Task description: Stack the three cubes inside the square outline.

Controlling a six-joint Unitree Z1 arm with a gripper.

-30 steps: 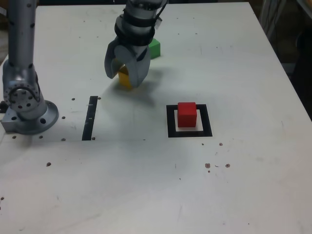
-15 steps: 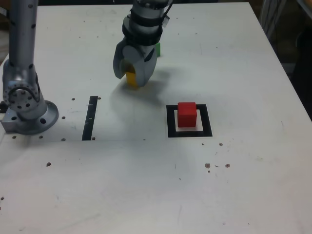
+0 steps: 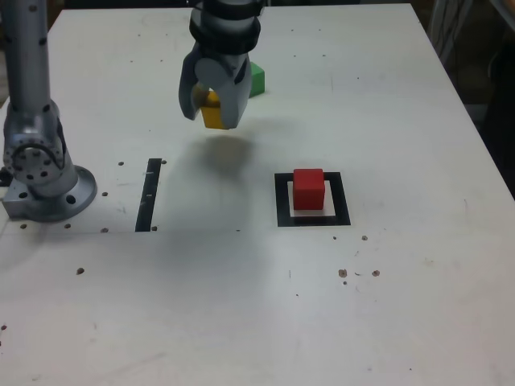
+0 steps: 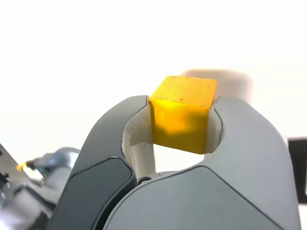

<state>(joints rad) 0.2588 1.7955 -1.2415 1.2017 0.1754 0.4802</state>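
White desk [image 3: 386, 305], surface marked with small dark spots; straight black strip [image 3: 149, 195] lying flat on it.

The gripper [image 4: 180, 120] is held above the table, its jaws closed on the yellow cube [image 4: 180, 112], which is clasped between both fingertips. The arm [image 3: 32, 72] is raised upright from its base [image 3: 50, 189] at the exterior view's left, and the wrist [image 3: 225, 30] is tilted, with the fingers [image 3: 228, 84] pointed downward.
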